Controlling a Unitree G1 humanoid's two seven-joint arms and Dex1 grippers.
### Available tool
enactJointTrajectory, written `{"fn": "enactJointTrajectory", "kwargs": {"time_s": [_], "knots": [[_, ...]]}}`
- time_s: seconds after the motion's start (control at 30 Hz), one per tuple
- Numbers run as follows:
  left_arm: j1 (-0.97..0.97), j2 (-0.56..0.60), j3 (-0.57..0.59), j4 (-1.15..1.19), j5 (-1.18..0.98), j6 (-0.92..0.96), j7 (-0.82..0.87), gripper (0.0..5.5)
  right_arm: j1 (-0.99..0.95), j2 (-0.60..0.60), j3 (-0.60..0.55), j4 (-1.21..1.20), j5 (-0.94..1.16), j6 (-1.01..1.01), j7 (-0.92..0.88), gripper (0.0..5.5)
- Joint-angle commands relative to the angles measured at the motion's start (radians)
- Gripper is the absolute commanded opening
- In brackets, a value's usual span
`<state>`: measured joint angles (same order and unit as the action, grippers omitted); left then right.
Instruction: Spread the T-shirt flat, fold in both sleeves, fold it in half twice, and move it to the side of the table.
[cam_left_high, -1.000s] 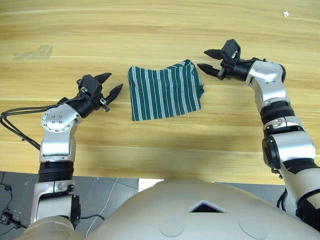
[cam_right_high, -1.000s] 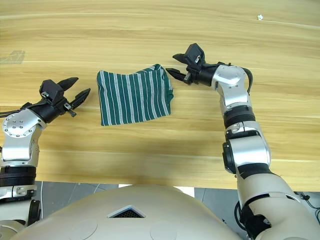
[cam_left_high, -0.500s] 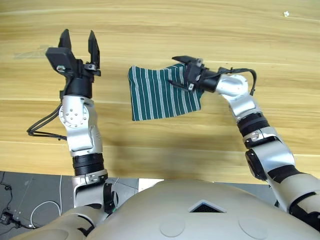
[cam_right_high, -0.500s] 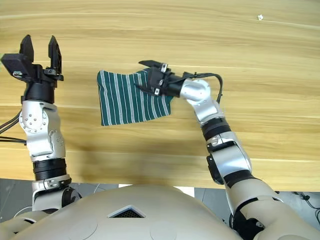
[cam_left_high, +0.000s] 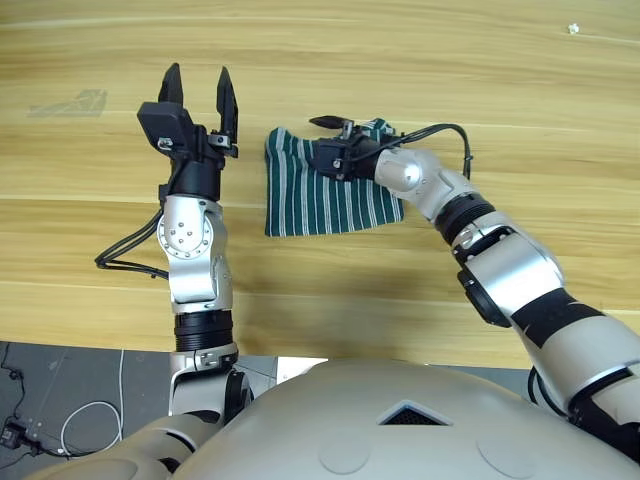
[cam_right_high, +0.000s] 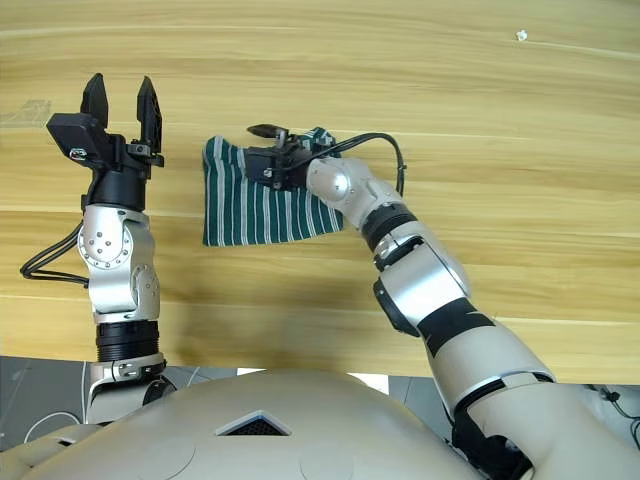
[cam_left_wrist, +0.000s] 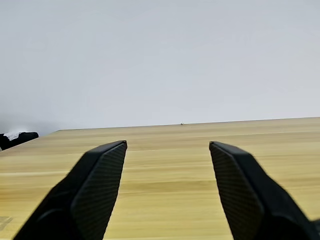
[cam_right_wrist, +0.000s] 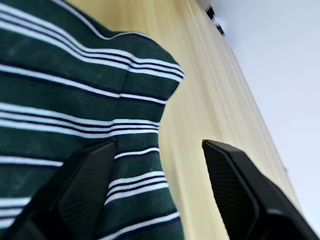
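Green T-shirt with white stripes (cam_left_high: 330, 200) lay folded on the pale wooden table (cam_left_high: 400, 60), near the middle.

It made a small folded block, a bit longer from left to right than from near to far, and its stripes ran from the near side to the far side. The right gripper (cam_left_high: 325, 145) was low over the far left part of the shirt. Its two black fingers (cam_right_wrist: 85, 190) were spread apart, one over the cloth and one over bare wood, and it held nothing. I could not tell if they touched the cloth. The left gripper (cam_left_high: 198, 72) stood just left of the shirt, raised off the table, its fingers (cam_left_wrist: 95, 185) wide apart with nothing between them.
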<state>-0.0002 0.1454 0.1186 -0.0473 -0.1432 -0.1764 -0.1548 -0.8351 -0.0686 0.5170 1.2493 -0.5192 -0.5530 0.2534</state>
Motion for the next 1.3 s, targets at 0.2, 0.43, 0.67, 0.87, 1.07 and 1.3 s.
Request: {"fn": "enactJointTrajectory", "kwargs": {"time_s": [0.2,0.43,0.67,0.87,1.07,1.3], "knots": [[0.045,0.018,-0.006,-0.045,0.025,0.005,-0.014,3.07,0.083,-0.311,-0.056,0.048,0.008,0.042,0.005,3.18],[0.130,0.058,0.007,-0.121,0.039,0.012,-0.045,3.07,0.318,-0.557,-0.212,0.015,0.112,-0.014,-0.158,3.18],[0.164,0.022,-0.019,-0.204,0.011,0.028,-0.037,3.07,0.442,-0.631,-0.345,-0.031,0.198,0.056,-0.338,3.18],[0.173,-0.019,-0.079,-0.191,0.051,0.017,-0.018,3.07,0.438,-0.622,-0.380,-0.116,0.182,0.179,-0.492,3.18],[0.174,-0.033,-0.084,-0.186,0.062,0.017,0.000,3.07,0.450,-0.653,-0.433,-0.235,0.183,0.245,-0.590,3.18],[0.053,-0.082,-0.070,-0.183,0.076,0.010,0.078,3.07,0.504,-0.455,-0.518,-0.761,0.340,0.141,-0.579,3.18]]}}
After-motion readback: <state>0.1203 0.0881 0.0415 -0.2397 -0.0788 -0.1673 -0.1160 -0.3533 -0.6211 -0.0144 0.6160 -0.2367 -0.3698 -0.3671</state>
